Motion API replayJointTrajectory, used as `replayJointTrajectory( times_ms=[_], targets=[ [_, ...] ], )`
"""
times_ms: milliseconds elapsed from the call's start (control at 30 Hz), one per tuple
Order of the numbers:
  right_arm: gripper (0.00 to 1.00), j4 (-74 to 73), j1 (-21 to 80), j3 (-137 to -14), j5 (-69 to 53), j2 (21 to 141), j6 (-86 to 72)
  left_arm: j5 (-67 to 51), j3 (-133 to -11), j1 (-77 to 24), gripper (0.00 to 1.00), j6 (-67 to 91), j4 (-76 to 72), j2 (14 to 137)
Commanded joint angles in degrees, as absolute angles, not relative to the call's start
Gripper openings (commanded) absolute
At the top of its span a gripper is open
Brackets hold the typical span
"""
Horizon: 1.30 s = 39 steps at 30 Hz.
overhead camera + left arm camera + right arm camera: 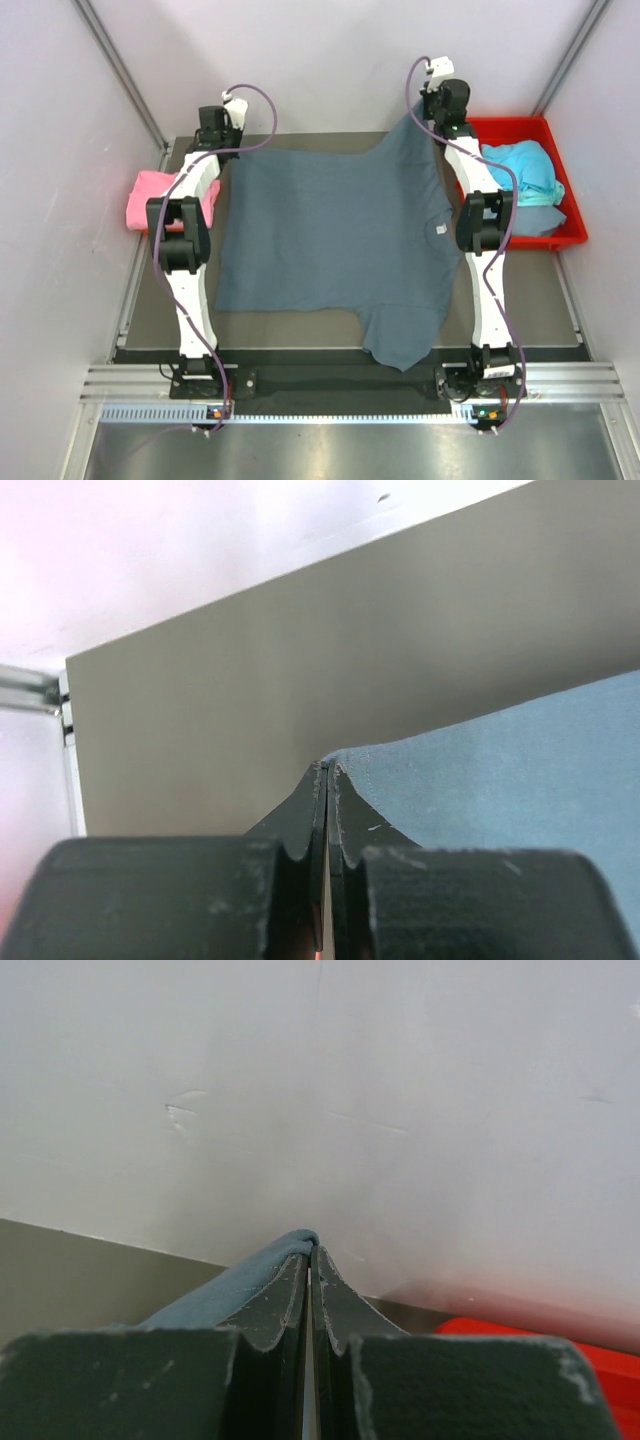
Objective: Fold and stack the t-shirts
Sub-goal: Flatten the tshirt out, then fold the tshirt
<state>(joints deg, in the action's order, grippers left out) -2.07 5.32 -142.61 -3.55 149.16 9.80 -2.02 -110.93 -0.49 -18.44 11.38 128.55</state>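
A slate blue-grey t-shirt [330, 240] lies spread across the middle of the table [290, 328], covering most of its width. One straight side of it faces the table's left edge. A small white tag [440, 230] shows on it towards the right edge, beside the right arm.

The left gripper [327, 775] is at the far left of the table, clenched on the far-left corner of this t-shirt. In the left wrist view the fingers meet with the stitched corner of the cloth pinched between them, low over the table surface.

The right gripper [310, 1255] is near the table's far right corner, its fingers pressed together on a fold of the same blue-grey cloth. From above, that part of the shirt rises in a peak from the table to the gripper. The wall fills the right wrist view behind it.

At the near edge, right of centre, a flap of the t-shirt, apparently a sleeve, hangs over the table's front.

A folded pink t-shirt [150, 200] sits at the left edge of the table, partly behind the left arm. A red plastic bin [545, 130] stands on the table at the far right, holding a crumpled turquoise t-shirt [520, 168] and another blue-grey t-shirt [535, 220] nearer the front.
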Motion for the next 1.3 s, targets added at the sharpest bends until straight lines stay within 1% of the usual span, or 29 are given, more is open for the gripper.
replayJointTrajectory(
  times_ms=[0,233,367,533,567,600,667,733,1033,1267],
  targets=[
    [0.0,4.39,6.24,-146.33,-4.39,148.35,9.14,-0.53,-110.04,1.41,0.0,-20.04,7.91,122.7],
    [0.0,5.27,7.29,-146.78,-4.22,149.24,8.17,-0.53,-113.29,2.29,0.0,-20.39,8.61,124.45],
    [0.0,2.91,7.38,-145.38,-4.39,147.75,8.79,-0.79,-113.9,2.28,0.0,-20.3,9.83,124.19],
    [0.0,-4.29,6.77,-138.97,-7.47,139.94,10.02,-4.91,-113.82,2.2,0.0,-19.07,15.72,121.03],
    [0.0,-4.57,6.59,-134.69,-7.91,138.36,10.19,-6.84,-113.64,2.28,0.0,-19.33,18.34,120.42],
    [0.0,-4.66,6.42,-132.47,-9.04,135.21,11.15,-7.9,-112.77,2.29,0.0,-19.42,19.33,118.93],
    [0.0,-6.14,6.33,-128.17,-9.67,132.99,12.82,-10.79,-112.24,2.29,0.0,-20.64,23.26,117.78],
    [0.0,-9.21,5.98,-127.09,-10.28,131.05,13.36,-11.95,-111.19,2.37,0.0,-21.09,25.13,116.28],
    [0.0,-14.49,5.98,-119.54,-11.78,121.21,11.16,-15.55,-103.8,2.9,0.0,-22.06,28.03,109.87],
    [0.0,-17.05,5.98,-108.92,-13.27,111.54,12.22,-17.14,-96.42,4.13,0.0,-22.5,27.95,104.33]
  ],
)
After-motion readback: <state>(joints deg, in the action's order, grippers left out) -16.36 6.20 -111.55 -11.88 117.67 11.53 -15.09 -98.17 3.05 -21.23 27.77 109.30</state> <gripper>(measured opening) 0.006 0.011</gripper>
